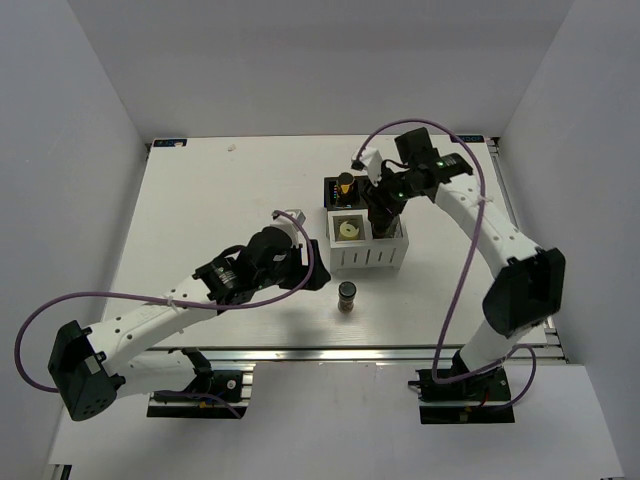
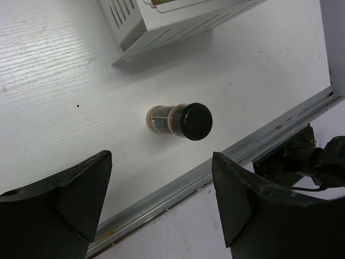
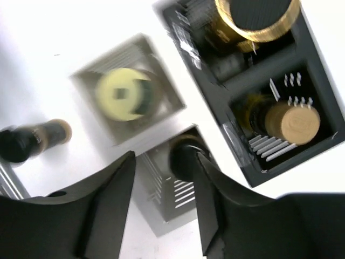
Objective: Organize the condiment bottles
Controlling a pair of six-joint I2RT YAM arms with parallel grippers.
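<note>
The left claw (image 2: 161, 162) is released, its fingers spread wide with nothing between them. A short brown jar (image 2: 180, 120) stands on the tabletop (image 2: 64, 81) just beyond them, at the middle of the frame, below the corner of the box (image 1: 368, 258). The right claw (image 3: 165, 156) hangs over the box, also released. A dark-capped jar (image 3: 185, 159) sits in a white compartment between its fingers, close by one and clear of the other. The cream conical bottle (image 3: 123, 94) fills the neighbouring white compartment. A tall dark bottle (image 3: 294, 123) and a second tall bottle (image 3: 256, 13) occupy the black compartments at upper right
</note>
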